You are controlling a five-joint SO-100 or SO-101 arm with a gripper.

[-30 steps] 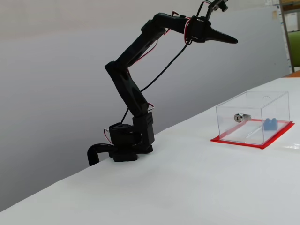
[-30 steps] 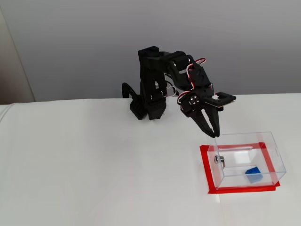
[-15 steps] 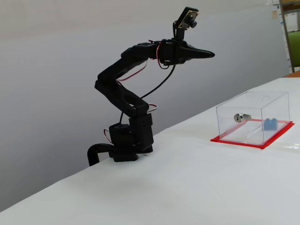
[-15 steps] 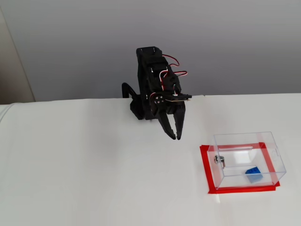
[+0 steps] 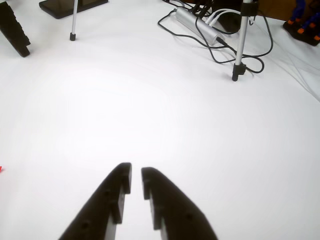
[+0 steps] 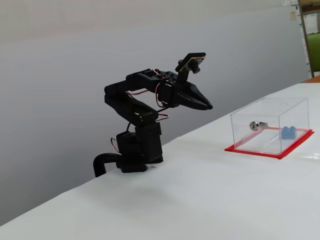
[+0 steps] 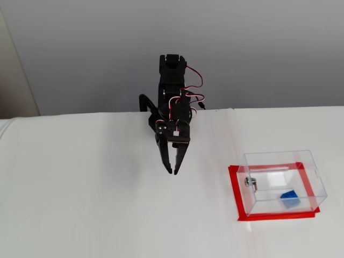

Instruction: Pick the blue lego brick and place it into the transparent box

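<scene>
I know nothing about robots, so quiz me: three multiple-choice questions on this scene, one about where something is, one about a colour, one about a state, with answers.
1. Where is the blue brick?
A. In the gripper
B. Inside the clear box
C. On the bare table beside the arm

2. What colour is the base under the clear box?
A. Red
B. Green
C. Yellow

3. How is the gripper right now?
A. Clamped on the brick
B. Wide open over the box
C. Nearly closed, holding nothing

Answers:
1. B: in both fixed views the brick lies behind the see-through walls, near a small silver cylinder.
2. A: a red border shows around the box's foot.
3. C: in the wrist view only a narrow gap separates the fingers, with nothing between them.
</scene>
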